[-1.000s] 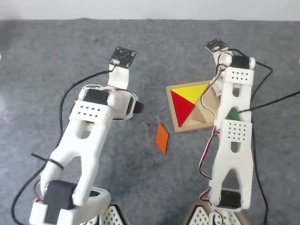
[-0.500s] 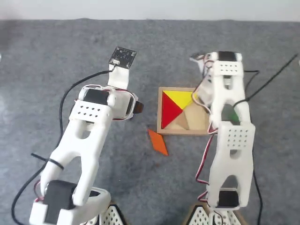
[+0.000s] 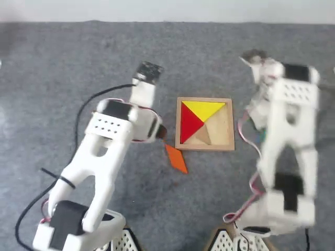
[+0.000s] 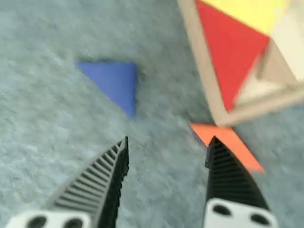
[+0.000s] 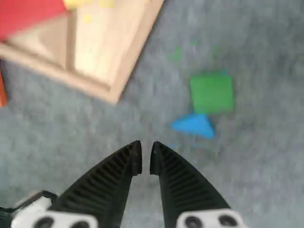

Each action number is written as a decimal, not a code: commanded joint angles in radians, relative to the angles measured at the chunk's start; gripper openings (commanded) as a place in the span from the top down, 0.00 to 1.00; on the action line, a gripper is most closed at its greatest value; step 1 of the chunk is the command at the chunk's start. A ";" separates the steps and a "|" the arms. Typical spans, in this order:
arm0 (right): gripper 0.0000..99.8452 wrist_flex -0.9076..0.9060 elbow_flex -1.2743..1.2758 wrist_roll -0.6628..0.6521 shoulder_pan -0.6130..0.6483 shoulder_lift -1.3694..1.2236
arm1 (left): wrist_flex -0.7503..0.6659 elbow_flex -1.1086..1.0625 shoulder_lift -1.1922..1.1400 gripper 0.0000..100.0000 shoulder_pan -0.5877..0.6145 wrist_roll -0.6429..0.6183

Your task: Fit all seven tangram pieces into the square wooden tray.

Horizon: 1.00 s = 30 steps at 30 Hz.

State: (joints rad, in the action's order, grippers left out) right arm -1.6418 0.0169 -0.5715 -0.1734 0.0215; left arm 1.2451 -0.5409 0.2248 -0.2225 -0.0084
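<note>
Nearest the arm bases, a flat orange parallelogram piece (image 3: pixel 176 158) lies on the grey felt-like table cover (image 3: pixel 52 63), just beside the near left corner of the square wooden tray (image 3: pixel 205 148); whether it touches the tray's rim cannot be told. The left gripper (image 4: pixel 169 141) hangs low over the cover with its jaws spread wide and nothing between them, one fingertip over the orange piece's edge in the left wrist view. Beyond it, a dark blue triangular piece (image 4: pixel 114 80) rests flat on the cover, apart from the tray.

The right gripper (image 5: pixel 145 159) hovers over bare cover outside the tray's right side, its jaws drawn almost together and holding nothing. Just past its tips lie a small light blue triangle (image 5: pixel 194 126) and a green square piece (image 5: pixel 212 93), close beside each other and near the tray's corner.

Inside the tray, a large red triangle (image 3: pixel 189 125) sits against the left wall and a large yellow triangle (image 3: pixel 204 110) against the far wall, a short edge of each meeting. The remaining floor shows plain wood tones.
</note>
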 commanded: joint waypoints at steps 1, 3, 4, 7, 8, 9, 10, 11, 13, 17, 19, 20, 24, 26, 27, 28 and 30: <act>0.95 0.282 0.451 -0.017 -0.188 0.321 | 0.046 0.008 0.041 0.74 -0.078 -0.028; 0.95 0.432 0.664 0.003 -0.277 0.443 | 0.044 0.004 0.040 0.74 -0.094 -0.028; 0.95 0.496 0.763 0.005 -0.314 0.498 | 0.044 0.004 0.040 0.74 -0.095 -0.028; 0.95 0.639 0.977 0.011 -0.383 0.619 | 0.044 0.005 -0.006 0.73 -0.095 -0.034; 0.95 0.665 1.025 0.011 -0.386 0.644 | 0.040 0.008 -0.040 0.72 -0.098 -0.040; 0.95 0.684 1.066 0.014 -0.386 0.661 | 0.038 0.013 -0.080 0.71 -0.098 -0.055; 0.95 0.697 1.097 0.015 -0.386 0.670 | 0.038 0.024 -0.129 0.70 -0.098 -0.069; 0.95 0.711 1.120 0.021 -0.384 0.671 | 0.038 0.042 -0.184 0.70 -0.097 -0.084; 0.95 0.742 1.149 0.054 -0.372 0.671 | 0.046 0.090 -0.292 0.70 -0.097 -0.130; 0.95 0.780 1.165 0.069 -0.364 0.673 | 0.104 0.196 -0.465 0.70 -0.127 -0.187; 0.95 0.791 1.171 0.069 -0.363 0.673 | 0.104 0.220 -0.509 0.70 -0.153 -0.190; 0.95 0.792 1.177 0.069 -0.363 0.673 | 0.094 0.223 -0.520 0.70 -0.163 -0.207; 0.95 0.832 1.215 0.069 -0.349 0.673 | 0.087 0.229 -0.522 0.70 -0.190 -0.241; 0.95 0.845 1.229 0.069 -0.349 0.673 | 0.087 0.236 -0.525 0.70 -0.189 -0.282; 0.95 0.846 1.231 0.068 -0.349 0.673 | 0.087 0.236 -0.526 0.70 -0.189 -0.305; 0.95 0.846 1.231 0.068 -0.351 0.673 | 0.087 0.239 -0.529 0.70 -0.189 -0.325; 0.95 0.846 1.231 0.068 -0.351 0.673 | 0.086 0.242 -0.531 0.70 -0.190 -0.354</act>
State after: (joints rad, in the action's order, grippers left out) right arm -0.8163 1.2551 -0.5132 -0.5294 0.6659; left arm 1.3311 -0.3245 -0.3168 -0.4051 -0.3092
